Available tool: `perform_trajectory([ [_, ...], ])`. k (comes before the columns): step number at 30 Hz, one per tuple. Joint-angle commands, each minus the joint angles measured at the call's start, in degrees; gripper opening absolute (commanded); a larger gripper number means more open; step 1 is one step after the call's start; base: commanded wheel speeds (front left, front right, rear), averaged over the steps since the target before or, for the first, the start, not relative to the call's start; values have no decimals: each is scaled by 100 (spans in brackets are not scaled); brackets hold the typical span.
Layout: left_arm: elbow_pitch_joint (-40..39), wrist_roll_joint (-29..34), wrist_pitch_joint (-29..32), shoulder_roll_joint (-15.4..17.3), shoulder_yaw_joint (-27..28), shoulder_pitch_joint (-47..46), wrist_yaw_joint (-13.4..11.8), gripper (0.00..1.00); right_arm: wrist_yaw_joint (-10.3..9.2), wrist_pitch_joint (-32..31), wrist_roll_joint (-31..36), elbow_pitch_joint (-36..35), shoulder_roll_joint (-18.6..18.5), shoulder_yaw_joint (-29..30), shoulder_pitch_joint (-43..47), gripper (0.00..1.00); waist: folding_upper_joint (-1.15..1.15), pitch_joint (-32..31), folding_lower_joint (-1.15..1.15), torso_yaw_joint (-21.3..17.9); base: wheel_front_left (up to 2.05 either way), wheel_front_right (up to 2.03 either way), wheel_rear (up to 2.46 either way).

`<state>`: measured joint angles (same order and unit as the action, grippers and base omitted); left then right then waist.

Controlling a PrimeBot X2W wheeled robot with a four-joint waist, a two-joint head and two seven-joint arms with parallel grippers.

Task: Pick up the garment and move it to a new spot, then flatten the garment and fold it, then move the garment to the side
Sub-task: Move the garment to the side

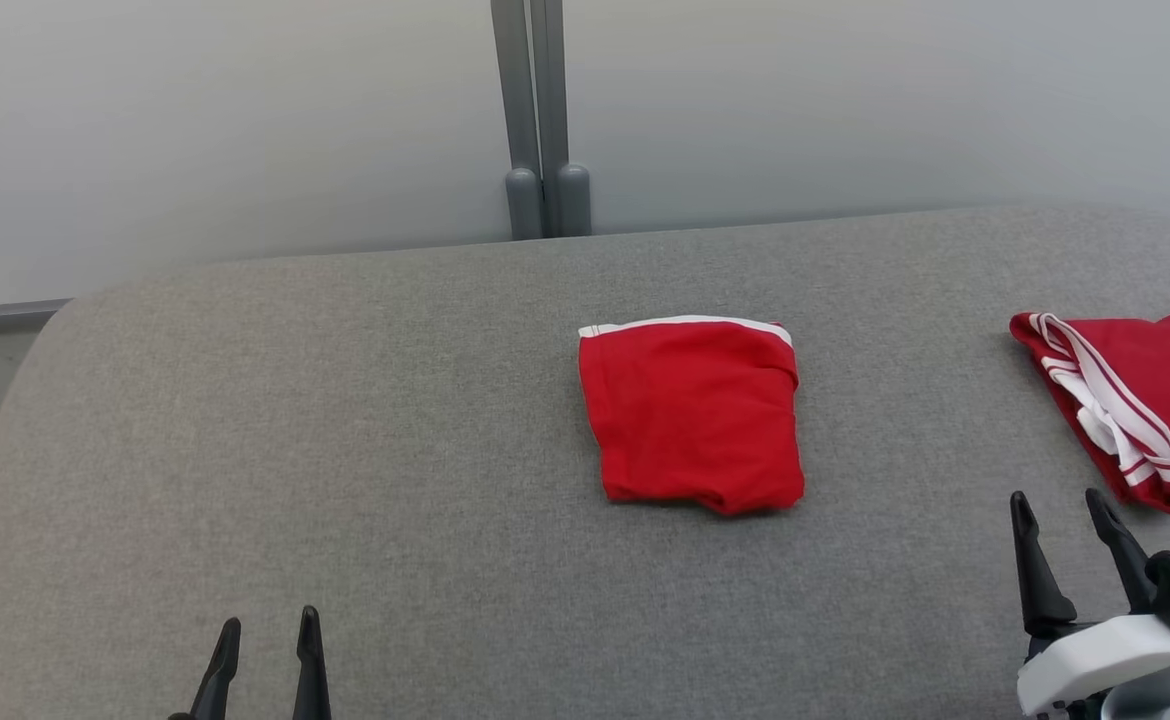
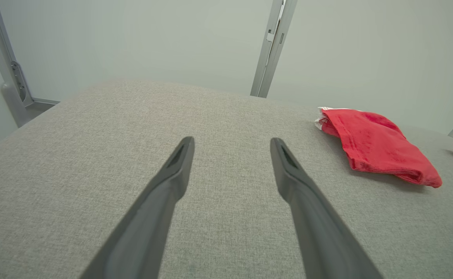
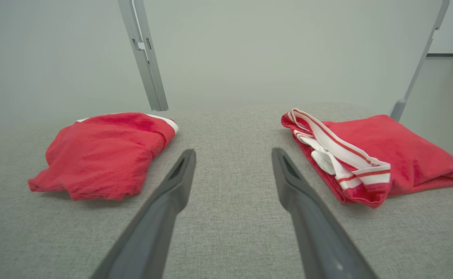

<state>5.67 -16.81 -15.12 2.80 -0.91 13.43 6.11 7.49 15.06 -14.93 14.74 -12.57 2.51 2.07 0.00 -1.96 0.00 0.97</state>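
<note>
Folded red cloth garment (image 1: 693, 415) at centre; white-striped red garment (image 1: 1135, 400) cut off at right; left gripper (image 1: 270, 616) and right gripper (image 1: 1057, 495) released, empty.

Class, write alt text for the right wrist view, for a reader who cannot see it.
The right gripper, its two dark fingers open and empty, reaches over a grey fabric surface. A folded red garment lies at the view's left, a red garment with white striped trim at its right.
</note>
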Motion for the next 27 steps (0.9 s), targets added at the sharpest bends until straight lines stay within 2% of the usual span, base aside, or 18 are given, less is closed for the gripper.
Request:
perform_trajectory([
  [1,-7,33,0,21,-8,-59,29,100,0,14,-123,56,46,-70,-106,100,0,50,0,30,0,0,0],
  [3,-19,5,0,21,-46,-96,21,100,0,10,-338,207,48,-298,-280,100,0,117,0,68,0,0,0],
  [5,-15,-7,1,21,-110,-153,15,100,0,-318,-851,364,117,-483,-589,100,0,208,0,122,0,0,0],
  [8,-18,-49,0,21,-247,-343,0,100,0,-1337,-1752,478,167,-724,-1189,100,0,471,0,234,0,0,0],
  [11,-5,-160,1,21,-462,-579,-63,100,1,-2446,-2240,829,184,-699,-1851,100,0,784,0,414,0,0,0],
  [14,37,-254,0,21,-699,-790,-107,100,1,-3107,-2216,1280,179,-625,-2463,100,0,999,0,633,0,0,0],
  [17,92,-337,1,22,-921,-944,-152,100,1,-3477,-2175,1790,224,-518,-2881,100,0,1151,0,917,0,0,0],
  [25,144,-467,1,20,-1149,-1074,-259,100,1,-3634,-2061,2906,348,-310,-3456,100,0,1323,0,1330,0,0,0],
  [27,121,-489,0,20,-1135,-1055,-299,100,1,-3576,-2227,3027,438,-260,-3509,0,0,1324,0,1298,0,0,0],
])
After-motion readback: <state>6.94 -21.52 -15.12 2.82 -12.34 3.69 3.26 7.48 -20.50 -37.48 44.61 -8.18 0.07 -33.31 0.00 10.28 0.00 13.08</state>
